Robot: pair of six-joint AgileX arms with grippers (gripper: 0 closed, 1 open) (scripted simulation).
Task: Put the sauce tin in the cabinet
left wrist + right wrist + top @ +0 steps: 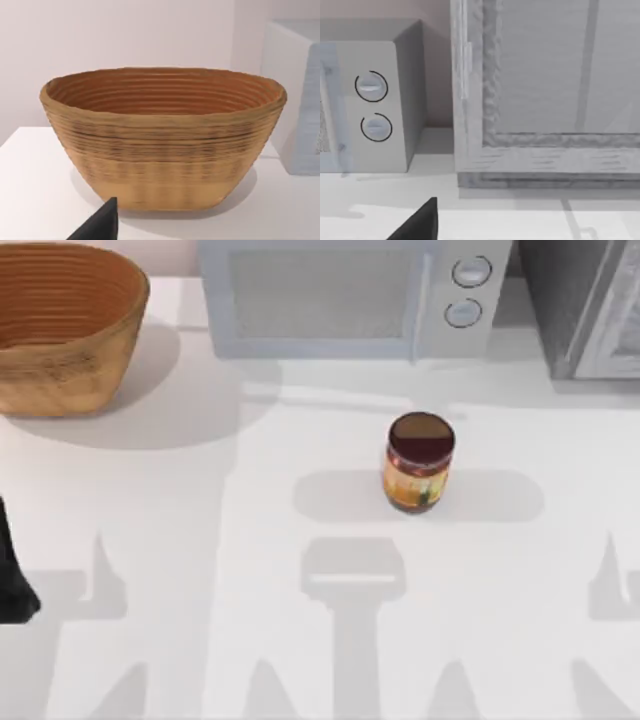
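Observation:
The sauce tin (pixel 418 462) stands upright in the middle of the table, with a dark maroon lid and an orange-red label; nothing touches it. The cabinet (pixel 585 305) stands at the back right corner; in the right wrist view its pale framed door panel (pixel 555 75) faces the camera and is closed. My left arm (pixel 10 575) is parked at the table's left edge, far from the tin. A dark tip of the left gripper (pixel 100 226) points toward the basket. A dark tip of the right gripper (pixel 420 222) points toward the cabinet's lower edge.
A woven basket (pixel 60 325) sits at the back left, and its rim (pixel 165 107) looks large in the left wrist view. A pale microwave (pixel 340 295) with two round knobs (pixel 372 107) stands at the back, between basket and cabinet.

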